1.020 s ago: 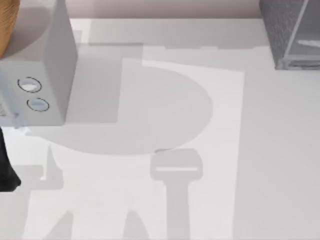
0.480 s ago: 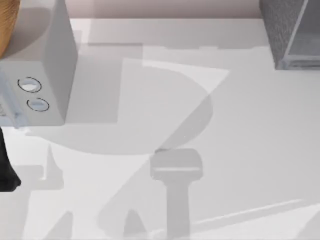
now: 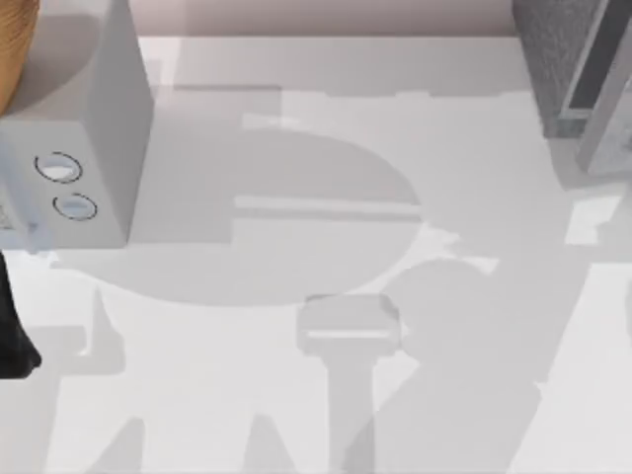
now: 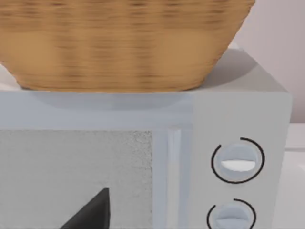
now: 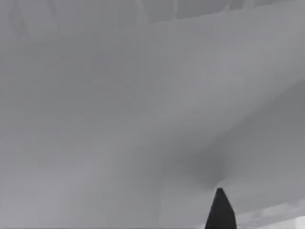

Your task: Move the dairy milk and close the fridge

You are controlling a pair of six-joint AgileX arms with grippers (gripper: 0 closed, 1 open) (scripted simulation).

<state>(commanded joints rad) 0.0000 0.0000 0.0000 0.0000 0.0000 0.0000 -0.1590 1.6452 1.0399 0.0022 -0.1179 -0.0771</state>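
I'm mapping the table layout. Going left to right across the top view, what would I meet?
Wicker basket at the far-left edge, sitting on the light-grey box with two round dials → bare white table crossed by shadows → the dark speckled fridge with its door panel swung outward at the right edge.

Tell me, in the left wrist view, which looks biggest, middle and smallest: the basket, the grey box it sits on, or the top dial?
1. Grey box and basket: both run past the picture's edges, so unsure which is bigger.
2. Top dial: clearly smallest.
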